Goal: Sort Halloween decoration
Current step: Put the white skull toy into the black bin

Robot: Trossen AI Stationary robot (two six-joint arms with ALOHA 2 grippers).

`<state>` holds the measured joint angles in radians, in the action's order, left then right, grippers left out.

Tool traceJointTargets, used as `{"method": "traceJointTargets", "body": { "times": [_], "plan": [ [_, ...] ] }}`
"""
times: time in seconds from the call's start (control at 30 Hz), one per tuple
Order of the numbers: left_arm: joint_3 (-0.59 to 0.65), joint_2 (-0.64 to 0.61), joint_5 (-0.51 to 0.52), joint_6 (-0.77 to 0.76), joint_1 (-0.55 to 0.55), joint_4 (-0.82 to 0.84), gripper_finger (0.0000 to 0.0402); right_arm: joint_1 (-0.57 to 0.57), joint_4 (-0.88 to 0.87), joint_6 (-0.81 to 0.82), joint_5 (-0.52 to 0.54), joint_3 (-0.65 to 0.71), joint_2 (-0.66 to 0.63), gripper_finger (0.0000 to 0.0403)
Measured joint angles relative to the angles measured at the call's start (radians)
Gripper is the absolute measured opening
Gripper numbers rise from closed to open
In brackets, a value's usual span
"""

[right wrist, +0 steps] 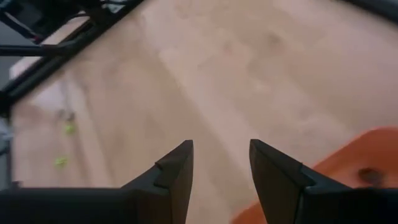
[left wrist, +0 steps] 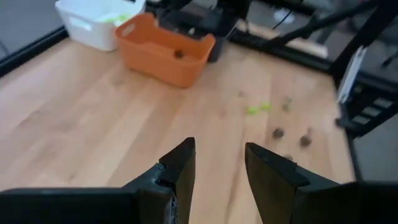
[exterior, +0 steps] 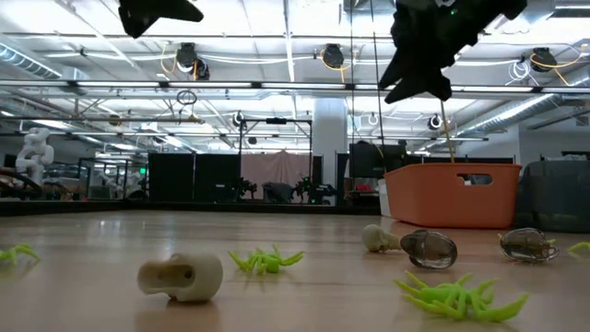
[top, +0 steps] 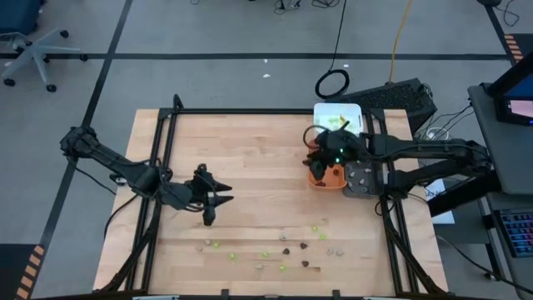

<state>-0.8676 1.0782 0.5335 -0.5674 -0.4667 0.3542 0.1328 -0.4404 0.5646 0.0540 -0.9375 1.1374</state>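
The Halloween decoration lies loose as tiny pieces on the wooden table near its front edge (top: pixel 283 250). Among them are lime-green spiders (exterior: pixel 265 260), dark brown pieces (exterior: pixel 429 249) and a pale beige piece (exterior: pixel 181 277). My left gripper (top: pixel 218 200) (left wrist: pixel 219 149) hangs open above the table's left middle, with nothing between its fingers. My right gripper (top: pixel 315 158) (right wrist: pixel 221 149) is open and empty too, above the near-left rim of the orange tray (top: pixel 331 176). Dark pieces lie inside that tray.
A white tray (top: pixel 337 117) holding green pieces stands at the far right, with the orange tray in front of it and a grey tray (top: pixel 360 179) to the right. A black frame (top: pixel 250 111) runs along the table's edges. Bare wood lies between the two grippers.
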Motion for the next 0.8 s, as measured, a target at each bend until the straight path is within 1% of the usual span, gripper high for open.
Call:
{"method": "traceJointTargets", "body": {
  "times": [0.13,0.23,0.33,0.43,0.53,0.7,0.8],
  "plan": [
    [-0.025,0.000,-0.039,-0.082,0.009,0.122,0.0145,-0.089,0.016,0.108,0.041,0.000,0.020,0.0141],
    [-0.025,0.001,-0.102,-0.150,0.007,0.166,0.0145,-0.151,0.031,0.130,0.098,0.000,0.033,0.0141],
    [-0.026,0.006,-0.139,-0.207,-0.002,0.206,0.0145,-0.198,0.015,0.136,0.105,0.000,0.037,0.0141],
    [-0.026,0.006,-0.167,-0.211,-0.018,0.231,0.0145,-0.225,0.018,0.186,0.106,0.000,0.034,0.0141],
    [-0.026,0.006,-0.175,-0.182,-0.029,0.243,0.0145,-0.247,0.041,0.260,0.110,0.000,0.031,0.0141],
    [-0.026,0.014,-0.179,-0.155,-0.033,0.242,0.0145,-0.292,0.035,0.321,0.131,0.000,0.030,0.0141],
    [-0.026,0.028,-0.182,-0.150,-0.031,0.265,0.0145,-0.313,0.039,0.320,0.134,0.000,0.030,0.0141]
  ]
}}
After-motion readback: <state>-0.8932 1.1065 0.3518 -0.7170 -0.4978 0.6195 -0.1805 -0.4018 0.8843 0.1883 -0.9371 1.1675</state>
